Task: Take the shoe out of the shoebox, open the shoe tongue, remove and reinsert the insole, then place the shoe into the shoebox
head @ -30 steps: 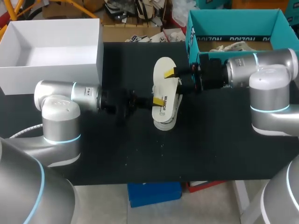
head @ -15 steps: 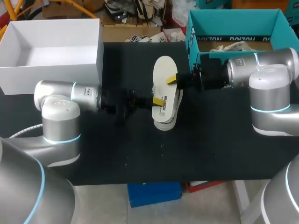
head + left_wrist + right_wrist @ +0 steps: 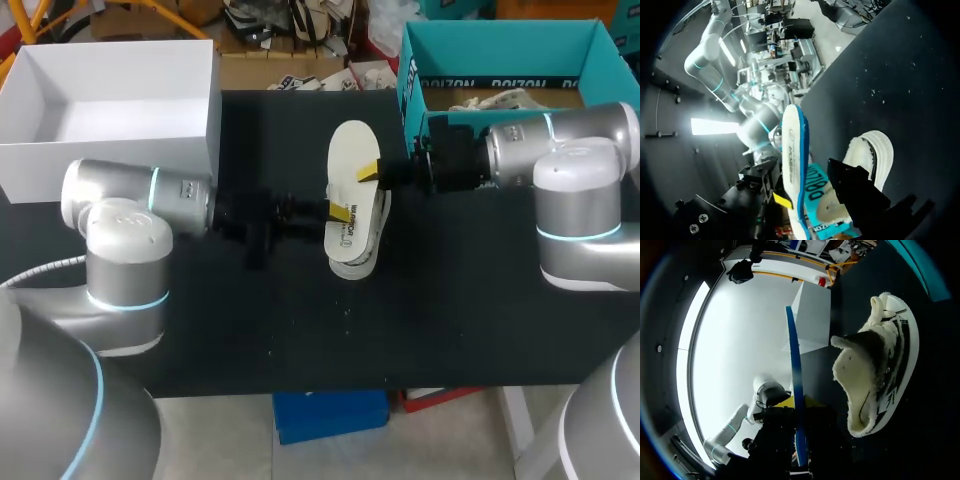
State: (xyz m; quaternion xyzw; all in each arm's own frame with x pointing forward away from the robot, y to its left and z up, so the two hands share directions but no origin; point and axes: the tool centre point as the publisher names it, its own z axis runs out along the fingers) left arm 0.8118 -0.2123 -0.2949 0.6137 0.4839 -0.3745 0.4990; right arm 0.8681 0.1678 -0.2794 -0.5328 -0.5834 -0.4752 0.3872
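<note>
A white insole (image 3: 350, 155) with a blue underside hangs above the table, over a white fleece-lined shoe (image 3: 353, 252) that stands on its sole. My right gripper (image 3: 368, 172) comes in from the right and is shut on the insole's middle. In the right wrist view the insole (image 3: 794, 370) stands edge-on between its yellow tips (image 3: 799, 402), with the shoe (image 3: 875, 365) beside it. My left gripper (image 3: 338, 212) is at the insole's near end, open. In the left wrist view the insole (image 3: 792, 160) stands loose between its spread fingers (image 3: 812, 200), and the shoe (image 3: 872, 152) lies beyond.
The teal shoebox (image 3: 500, 45) stands at the back right, behind my right arm. A white open box (image 3: 110, 100) stands at the back left. Black tabletop (image 3: 300, 320) stretches in front of the shoe.
My right gripper has shut on the insole's middle. My left gripper has opened off the insole's near end, and the left arm has drawn back slightly to the left.
</note>
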